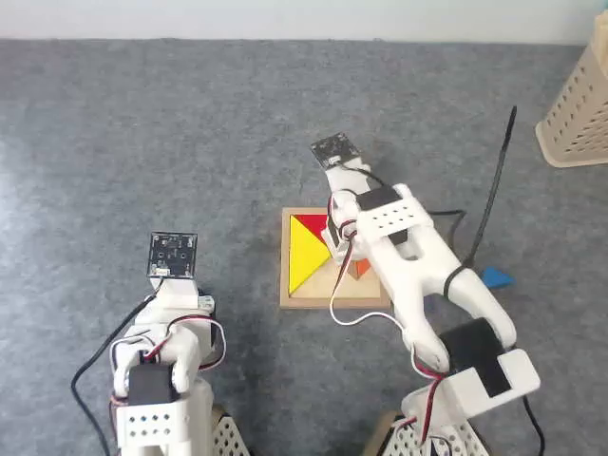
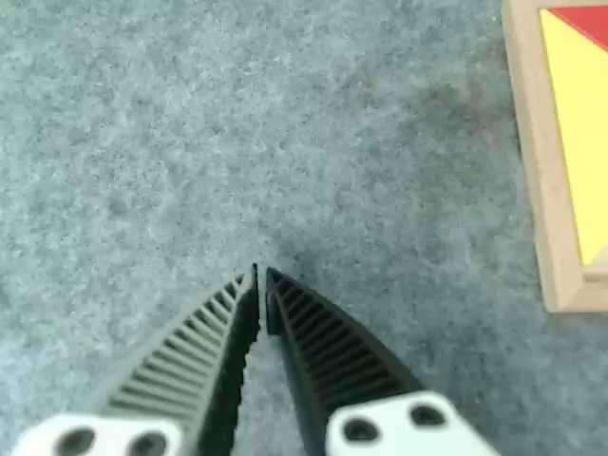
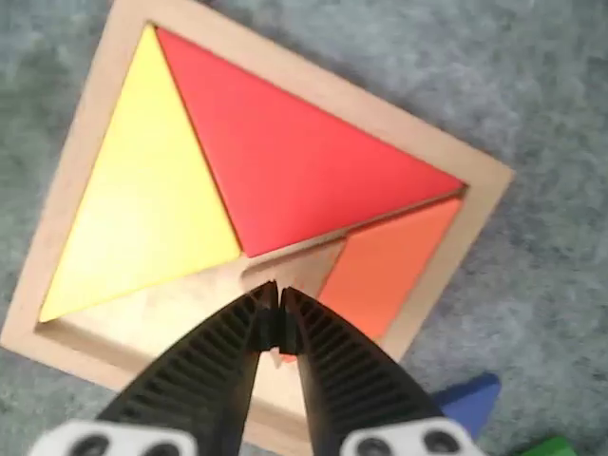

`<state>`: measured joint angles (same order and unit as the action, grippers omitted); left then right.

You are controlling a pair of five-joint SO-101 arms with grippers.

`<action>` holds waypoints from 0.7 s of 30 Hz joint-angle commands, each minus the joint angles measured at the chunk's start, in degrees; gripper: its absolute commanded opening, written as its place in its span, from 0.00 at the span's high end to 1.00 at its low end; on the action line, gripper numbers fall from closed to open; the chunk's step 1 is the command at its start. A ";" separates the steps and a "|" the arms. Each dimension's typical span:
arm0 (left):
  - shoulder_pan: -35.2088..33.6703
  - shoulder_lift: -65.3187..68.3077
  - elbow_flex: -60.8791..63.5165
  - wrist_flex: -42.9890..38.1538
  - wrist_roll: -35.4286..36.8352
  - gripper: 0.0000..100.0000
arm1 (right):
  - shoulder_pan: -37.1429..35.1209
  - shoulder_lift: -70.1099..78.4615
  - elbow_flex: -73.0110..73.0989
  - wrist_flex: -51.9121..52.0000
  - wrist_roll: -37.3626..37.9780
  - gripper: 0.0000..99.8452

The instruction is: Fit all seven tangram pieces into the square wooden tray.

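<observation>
The square wooden tray (image 1: 287, 296) lies mid-table. It holds a large yellow triangle (image 1: 304, 252), a large red triangle (image 1: 311, 225) and an orange piece (image 1: 360, 270). My right gripper (image 3: 277, 291) hangs shut over the tray's bare floor (image 3: 161, 309), its tips just below the point where the yellow triangle (image 3: 142, 209) and red triangle (image 3: 285, 152) meet. A red-orange sliver (image 3: 283, 357) shows between its fingers; I cannot tell what it is. A blue piece (image 1: 496, 277) lies on the carpet right of the tray. My left gripper (image 2: 261, 276) is shut over bare carpet, left of the tray (image 2: 537, 190).
A cream slotted basket (image 1: 579, 104) stands at the far right edge. A black cable (image 1: 494, 195) runs past the right arm. In the right wrist view the blue piece (image 3: 470, 397) and a green piece (image 3: 556, 445) lie beyond the tray's corner. Grey carpet covers the table.
</observation>
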<state>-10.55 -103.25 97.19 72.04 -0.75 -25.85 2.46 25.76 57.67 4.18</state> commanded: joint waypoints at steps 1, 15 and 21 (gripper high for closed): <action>0.26 -0.97 -0.66 0.26 0.44 0.99 | -0.40 1.80 -1.93 -1.19 1.14 0.99; 0.26 -0.97 -0.66 0.26 0.44 0.99 | 3.82 10.24 -10.11 -0.57 1.23 0.99; 0.26 -0.97 -0.66 0.26 0.44 0.99 | 3.91 0.84 -6.77 -0.66 1.14 0.99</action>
<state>-10.55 -103.25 97.19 72.04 -0.75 -22.77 10.55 18.29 57.67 4.44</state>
